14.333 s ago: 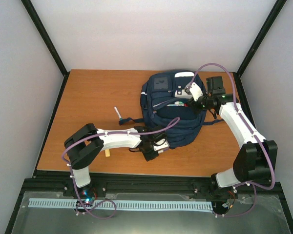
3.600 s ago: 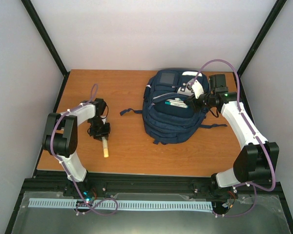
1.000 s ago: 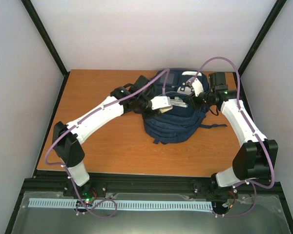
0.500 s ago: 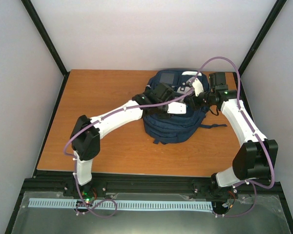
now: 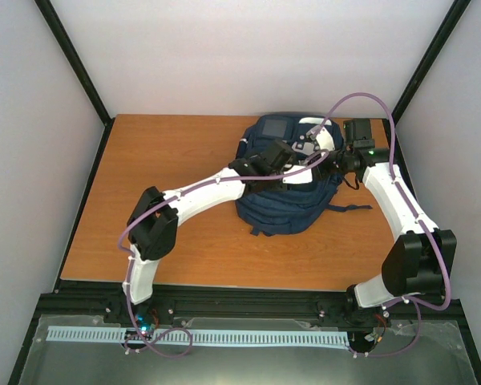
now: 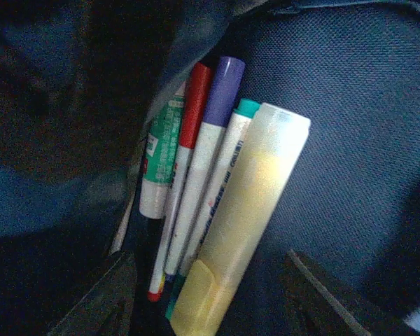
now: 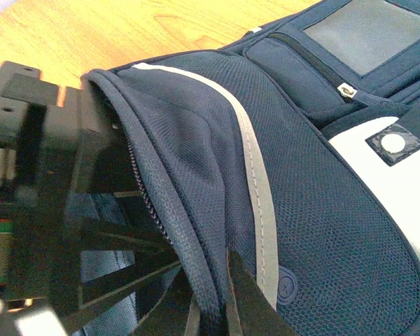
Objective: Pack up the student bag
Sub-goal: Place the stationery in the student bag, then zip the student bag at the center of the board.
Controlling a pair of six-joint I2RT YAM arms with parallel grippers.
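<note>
- Backpack on top in the overhead view: the student bag lies front side up on the far right part of the table. The left gripper hangs over the bag's open front pocket, and the right gripper sits at the pocket's right edge, touching the fabric.
- Left wrist view, looking down into the pocket: navy bag fabric is all around. The left gripper has its fingers spread wide, clamping nothing. Between them lies the lower end of a yellow highlighter, with clear room on both sides. Beside it, packed close, are a teal-capped marker, a purple-capped marker, a red-capped marker and a green-labelled tube.
- Right wrist view: the right gripper is pinched tight on the zippered lip of the bag, lifting the pocket mouth open. A grey stripe runs down that flap towards the fingers, and the white patch shows at right.
</note>
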